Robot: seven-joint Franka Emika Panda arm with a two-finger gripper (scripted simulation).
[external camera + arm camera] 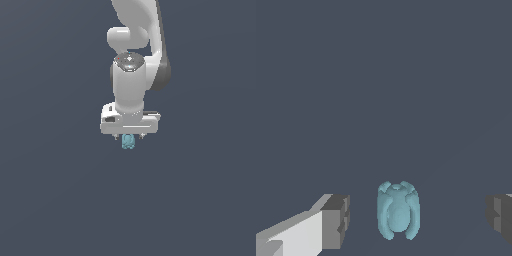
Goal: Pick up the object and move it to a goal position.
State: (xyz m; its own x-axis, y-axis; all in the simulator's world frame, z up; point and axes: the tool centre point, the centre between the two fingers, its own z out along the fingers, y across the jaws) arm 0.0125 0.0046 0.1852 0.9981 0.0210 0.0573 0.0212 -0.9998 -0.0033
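Teal-blue and lumpy, the object (398, 210) sits between the two dark fingertips (338, 220) in the wrist view, with clear gaps on both sides, so neither pad touches it. The jaws stand wide open around it. In the exterior view the object (128, 142) shows just below the white hand of the arm (131, 85), peeking out under the gripper (129, 137), far narrower than the hand's width. The arm hangs straight down over it from above. Beneath lies a plain dark grey bench (55, 200); whether the object rests on it cannot be told.
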